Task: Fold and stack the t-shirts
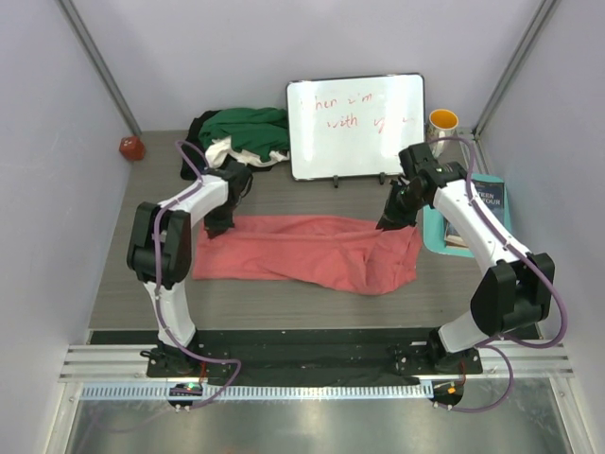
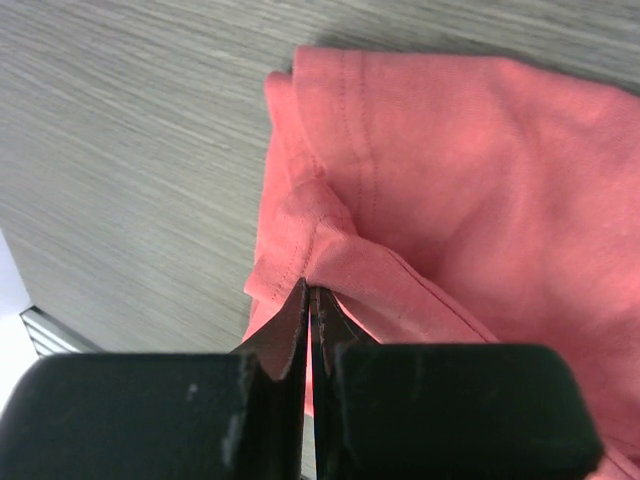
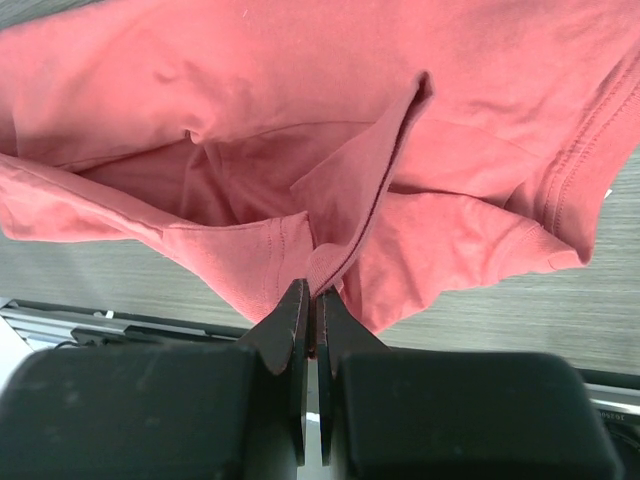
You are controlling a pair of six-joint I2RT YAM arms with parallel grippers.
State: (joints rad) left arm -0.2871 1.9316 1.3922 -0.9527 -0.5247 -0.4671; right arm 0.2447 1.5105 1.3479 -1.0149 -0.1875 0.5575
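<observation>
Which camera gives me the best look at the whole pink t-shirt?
Top external view: the pink t-shirt shows nearly whole, lying spread out. Left wrist view shows only a corner pinched in the left gripper; right wrist view, only bunched folds pinched in the right gripper.

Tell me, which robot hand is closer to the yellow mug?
The right hand. It grips the pink shirt a little in front and left of the mug; the left hand pinches the shirt's other end, much farther left.

Grey wood-grain table (image 1: pixel 284 307); pale lilac walls (image 1: pixel 47 142).
</observation>
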